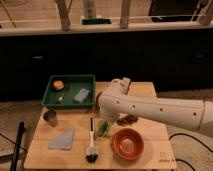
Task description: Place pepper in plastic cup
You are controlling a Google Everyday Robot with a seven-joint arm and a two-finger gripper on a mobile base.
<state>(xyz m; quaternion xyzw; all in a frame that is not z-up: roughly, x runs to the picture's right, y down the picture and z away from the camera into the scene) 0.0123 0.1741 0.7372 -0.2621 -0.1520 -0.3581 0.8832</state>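
Note:
My white arm reaches in from the right across the wooden table [150, 131]. The gripper [107, 120] points down at the arm's left end, directly over a small pale green shape [102, 129] that stands where the plastic cup is, just left of the orange bowl [128, 143]. The green shape looks somewhat long and slanted. I cannot tell the cup and the pepper apart in it. The gripper end touches or nearly touches its top.
A dark reddish-brown cluster [128, 119] lies under the arm. A green tray [70, 80] at the back left holds an orange fruit [58, 85] and a grey sponge [81, 95]. A metal cup [49, 117], a grey cloth [62, 139] and a dish brush [91, 145] lie to the left.

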